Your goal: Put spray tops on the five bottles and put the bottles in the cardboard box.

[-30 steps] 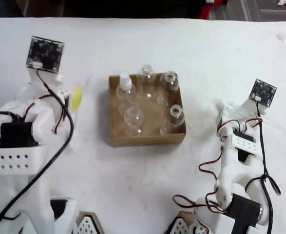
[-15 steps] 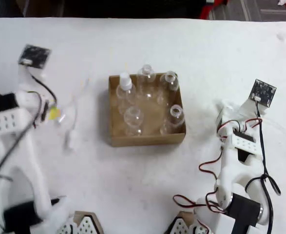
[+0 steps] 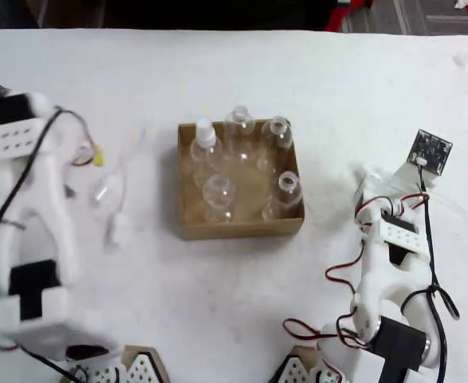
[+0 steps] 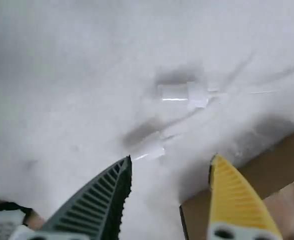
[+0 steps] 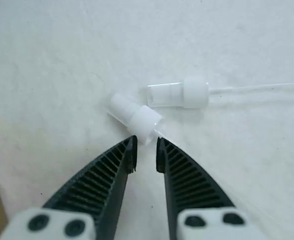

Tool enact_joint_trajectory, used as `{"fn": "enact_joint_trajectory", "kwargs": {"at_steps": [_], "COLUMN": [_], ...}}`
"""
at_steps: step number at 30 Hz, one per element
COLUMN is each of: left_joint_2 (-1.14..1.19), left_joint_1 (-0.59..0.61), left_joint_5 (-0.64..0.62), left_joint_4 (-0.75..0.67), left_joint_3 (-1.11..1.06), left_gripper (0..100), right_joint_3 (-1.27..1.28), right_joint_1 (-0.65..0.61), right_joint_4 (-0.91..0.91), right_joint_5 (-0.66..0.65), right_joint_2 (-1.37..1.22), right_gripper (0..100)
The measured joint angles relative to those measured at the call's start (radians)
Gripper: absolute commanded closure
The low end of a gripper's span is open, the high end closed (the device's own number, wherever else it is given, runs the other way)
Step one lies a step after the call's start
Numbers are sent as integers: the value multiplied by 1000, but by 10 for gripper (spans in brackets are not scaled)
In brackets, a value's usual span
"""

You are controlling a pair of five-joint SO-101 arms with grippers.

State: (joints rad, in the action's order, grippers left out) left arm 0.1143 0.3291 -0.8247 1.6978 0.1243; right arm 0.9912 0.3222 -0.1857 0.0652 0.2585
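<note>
The cardboard box [image 3: 187, 223] holds several clear bottles. One bottle [image 3: 205, 145] at the box's back left carries a white spray top; the others, such as the bottle [image 3: 285, 191], have bare necks. Two loose spray tops [image 3: 104, 190] [image 3: 116, 229] lie left of the box, also seen as spray tops [image 4: 183, 92] [image 4: 149, 148]. My left gripper [image 4: 171, 160] hangs open above them, its yellow finger [image 3: 98, 157] on the side toward the box. Two more spray tops [image 5: 135, 118] [image 5: 179, 94] lie just beyond my right gripper [image 5: 145, 141], which is slightly open and holds nothing.
A corner of the box [image 4: 272, 167] lies close beside the left gripper's yellow finger. The right arm [image 3: 389, 235] rests folded at the table's right, with cables around it. White table stretches behind and in front of the box.
The left arm has swung away from beside the box toward the table's left edge and risen, uncovering the two spray tops. The right arm has stayed put.
</note>
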Motion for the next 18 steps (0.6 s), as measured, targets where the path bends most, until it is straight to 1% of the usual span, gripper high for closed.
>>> {"fn": "enact_joint_trajectory", "kwargs": {"at_steps": [3,7,9,14,18], "left_joint_2": [110,262,318,351,353], "left_joint_1": [-44,-48,-46,-20,-21], "left_joint_5": [-35,-49,-80,-133,-160], "left_joint_4": [-40,-89,-91,-94,-66], "left_joint_3": [8,8,29,129,206], "left_gripper": [762,762,753,669,659], "right_joint_3": [0,0,0,0,0], "right_joint_1": [0,0,0,0,0], "right_joint_4": [0,0,0,0,0], "right_joint_5": [0,0,0,0,0], "right_joint_2": [0,0,0,0,0], "right_gripper": [947,947,947,947,947]}}
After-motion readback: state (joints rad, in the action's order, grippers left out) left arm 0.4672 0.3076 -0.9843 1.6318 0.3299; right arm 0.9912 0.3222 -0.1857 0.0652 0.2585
